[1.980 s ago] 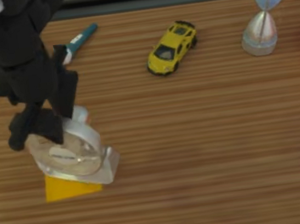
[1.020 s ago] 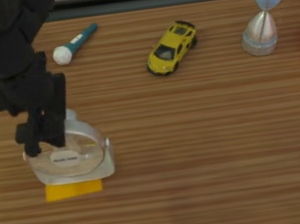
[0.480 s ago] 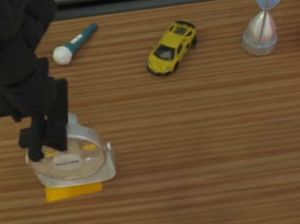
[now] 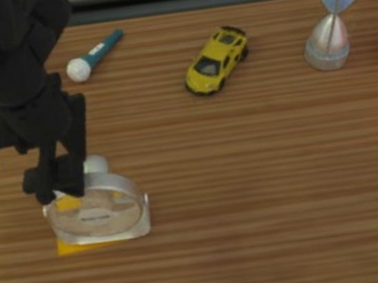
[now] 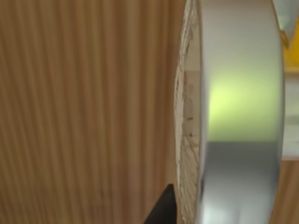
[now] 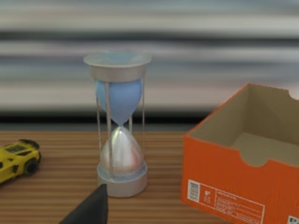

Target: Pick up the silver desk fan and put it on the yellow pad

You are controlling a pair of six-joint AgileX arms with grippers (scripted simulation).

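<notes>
Silver desk fan [image 4: 101, 212] sits lower left of frame, base covering most of the yellow pad [image 4: 67, 247]. Your left gripper [image 4: 55, 185] is at its ring; grip state unreadable. Placing step, judged; next, release and lift clear. Right arm parked out of frame.

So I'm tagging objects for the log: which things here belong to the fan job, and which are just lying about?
Job:
silver desk fan
yellow pad, mostly under the fan
left tool, at the fan's ring

Lying about:
yellow toy car
hourglass
microphone
orange box
</notes>
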